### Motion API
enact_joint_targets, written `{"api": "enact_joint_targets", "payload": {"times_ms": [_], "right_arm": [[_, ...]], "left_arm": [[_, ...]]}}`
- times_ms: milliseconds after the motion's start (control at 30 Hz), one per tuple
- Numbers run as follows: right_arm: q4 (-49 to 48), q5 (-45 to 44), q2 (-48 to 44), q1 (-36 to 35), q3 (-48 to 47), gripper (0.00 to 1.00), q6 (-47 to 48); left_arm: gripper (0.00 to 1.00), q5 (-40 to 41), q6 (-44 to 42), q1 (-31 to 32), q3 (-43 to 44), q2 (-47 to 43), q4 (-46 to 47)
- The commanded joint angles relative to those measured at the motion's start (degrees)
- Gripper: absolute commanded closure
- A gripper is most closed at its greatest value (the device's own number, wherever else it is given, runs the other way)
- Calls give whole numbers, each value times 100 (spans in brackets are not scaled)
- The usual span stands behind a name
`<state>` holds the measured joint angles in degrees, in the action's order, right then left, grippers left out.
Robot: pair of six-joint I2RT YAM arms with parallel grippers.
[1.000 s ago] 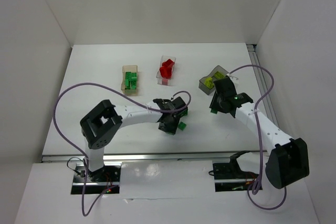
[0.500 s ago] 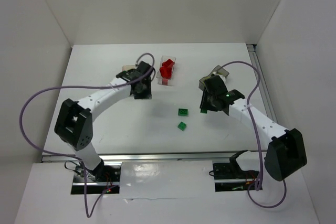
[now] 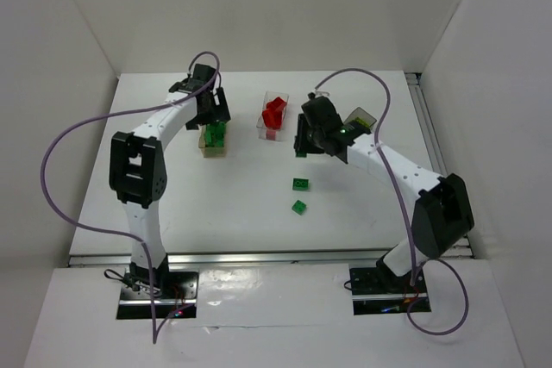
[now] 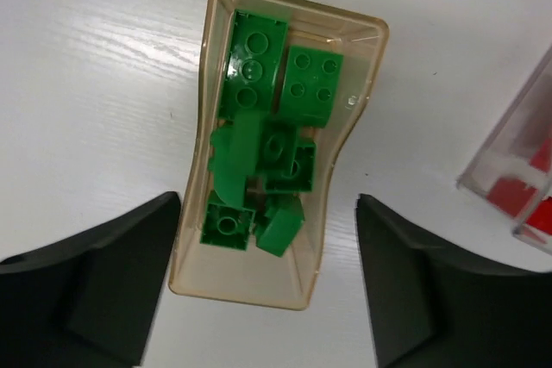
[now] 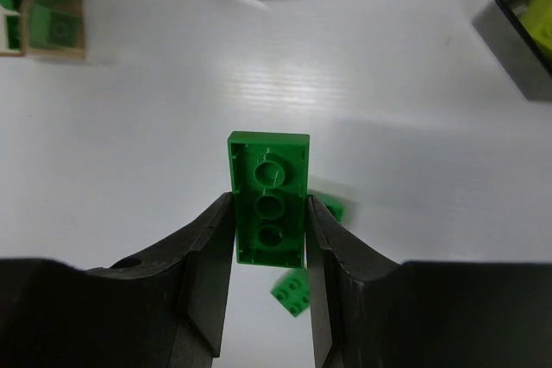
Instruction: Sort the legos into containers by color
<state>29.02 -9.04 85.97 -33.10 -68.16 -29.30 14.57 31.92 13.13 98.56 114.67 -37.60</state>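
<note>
i have the right claw [image 5: 269, 213] pinching a green brick [image 5: 269, 187] above the tabletop [image 3: 172, 196]. left claw [image 4: 266, 230] hangs wide over the tan box [image 4: 250, 277] of green legos [image 4: 306, 84]. two loose greens [image 3: 299, 183] lie at 5 o'clock from the clear box [image 3: 284, 99].

No lettering, brand, number or sign can be read in any view: the legos [image 4: 304, 85], the containers [image 4: 250, 280] and the white worktop [image 3: 216, 204] show only plain surfaces.
</note>
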Motion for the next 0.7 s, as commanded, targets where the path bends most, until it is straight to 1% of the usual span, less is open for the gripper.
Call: {"api": "enact_joint_targets", "payload": {"times_ms": [0,33,100,133,200,233,267,300,333,367,400,433,467,567,600,667], "right_arm": [[-502,157,454,-143,-776,66,345],[-554,157,603,-144,-1169,66,346],[-624,288,1078,-144,-1558,66,478],[-703,463,1245,-196,-1969,66,547],[-809,665,1789,-197,-2384,65,609],[-879,928,2000,-258,-2612,65,610],[-880,1035,2202,-258,-3067,65,610],[-880,1114,2613,-336,-3324,65,662],[-880,1271,2818,-389,-3579,65,662],[-880,1325,3011,-494,-4043,65,723],[-828,1326,3370,-556,-4299,64,820],[-775,1326,3539,-618,-4546,64,890],[-714,1387,3853,-671,-4975,63,891],[-765,1510,4303,-742,-5644,63,891],[-766,1571,4601,-742,-5786,63,891],[-879,1633,4901,-794,-6059,61,829]], "left_arm": [[0,-297,-142,-47,348,-111,-239],[0,-297,-203,-47,348,-190,-239],[0,-358,-274,-47,409,-357,-299],[0,-358,-326,-47,470,-549,-370],[0,-218,-327,-204,471,-822,-606],[0,-218,-327,-266,419,-989,-608],[0,-139,-266,-441,340,-1374,-677],[0,-138,-205,-547,235,-1586,-678],[0,-138,-91,-661,112,-1815,-678],[0,-138,-29,-897,-185,-2043,-678],[0,-138,102,-1013,-336,-2480,-678],[0,-138,156,-1127,-590,-2694,-678],[0,-138,235,-1345,-715,-3070,-626],[0,28,288,-1514,-1118,-3538,-625],[0,89,340,-1584,-1216,-3661,-573],[0,90,341,-1655,-1391,-3933,-573]]}}
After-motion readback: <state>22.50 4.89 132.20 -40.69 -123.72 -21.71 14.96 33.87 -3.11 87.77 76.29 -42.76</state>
